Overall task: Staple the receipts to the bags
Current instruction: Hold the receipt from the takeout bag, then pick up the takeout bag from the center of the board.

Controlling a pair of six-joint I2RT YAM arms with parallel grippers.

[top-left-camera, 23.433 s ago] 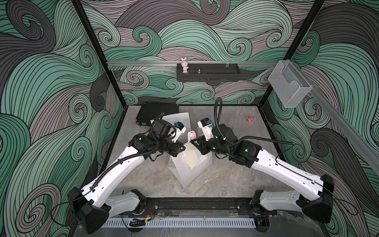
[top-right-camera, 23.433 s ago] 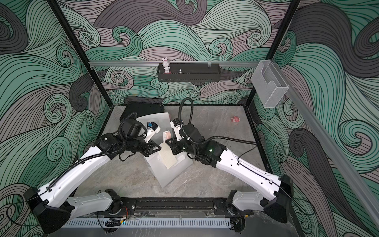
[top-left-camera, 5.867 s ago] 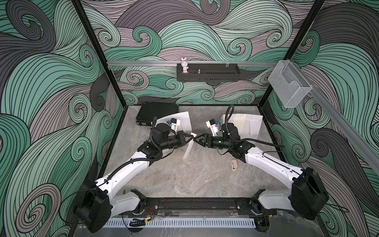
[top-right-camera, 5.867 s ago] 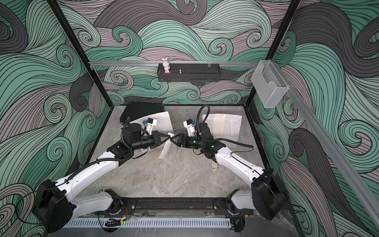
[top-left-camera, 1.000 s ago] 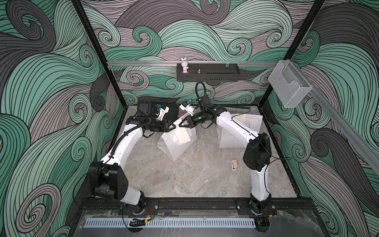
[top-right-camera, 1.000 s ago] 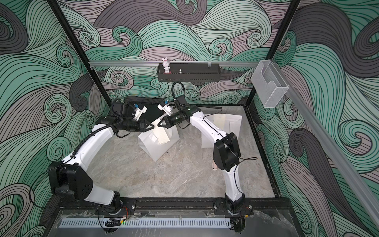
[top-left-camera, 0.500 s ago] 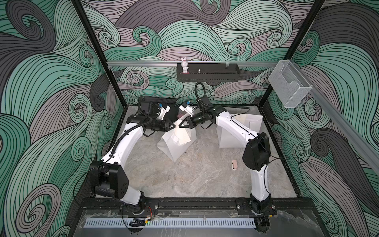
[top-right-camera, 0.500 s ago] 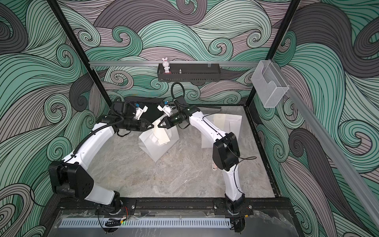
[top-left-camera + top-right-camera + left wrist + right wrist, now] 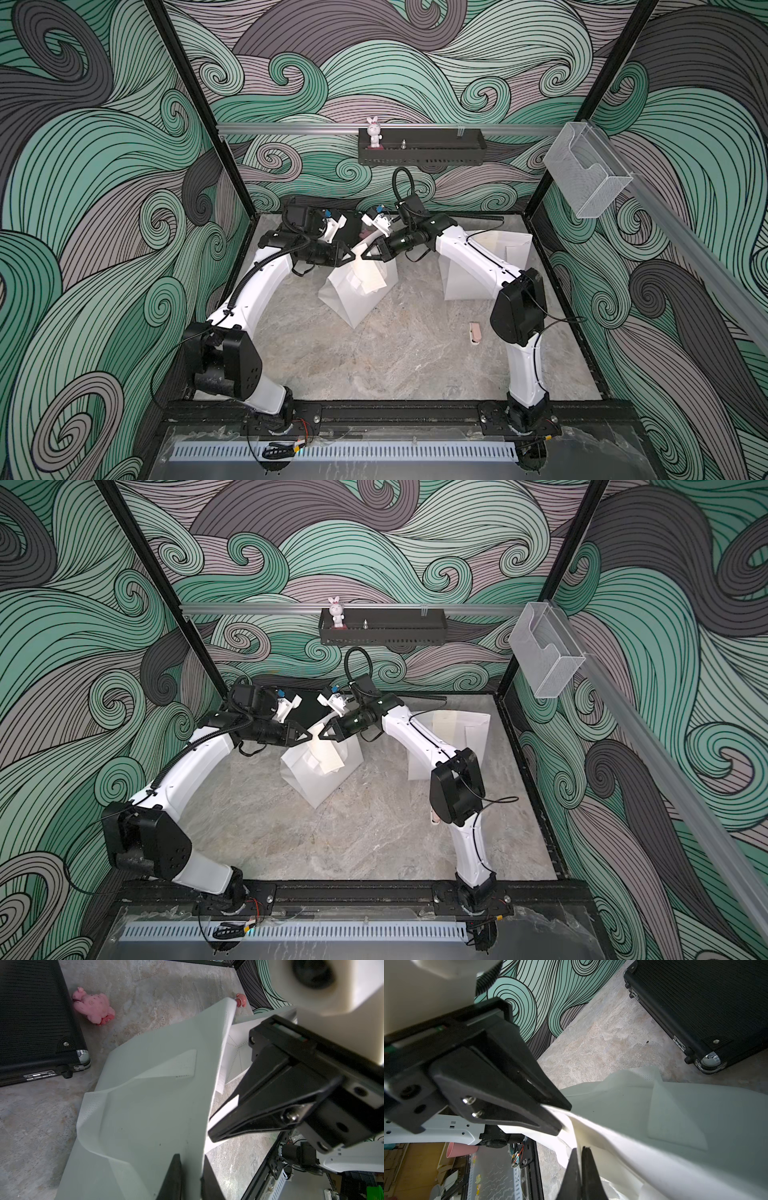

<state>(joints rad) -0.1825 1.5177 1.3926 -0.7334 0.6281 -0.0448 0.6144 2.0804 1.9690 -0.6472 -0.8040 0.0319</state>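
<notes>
- At the rear left, a black hard case (image 9: 37, 1022) lay flat, its metal-capped corner close to the raised paper. A pink soft toy (image 9: 93, 1006) sat just beside its short edge.
- The left gripper (image 9: 351, 258) was closing on the top edge of a white paper bag (image 9: 353, 305). In the left wrist view the paper ran between its fingers (image 9: 174, 1178).
- That bag was tilted up by its top edge, its lower corner down at the marble-patterned table (image 9: 395, 365) and pointing toward the front.
- A cream receipt (image 9: 373, 279) lay askew on the bag's upper face, just below both grippers.
- The right gripper (image 9: 363, 256) was pinched tight on the same top edge, tip to tip with the left one.
- Farther right, a second bag (image 9: 517, 249) stood upright near the right frame post, partly under the right arm.
- A pink-and-white stapler (image 9: 475, 332) lay near the right arm's elbow. Bare table stretched from the held bag's lower corner to the front rail.
</notes>
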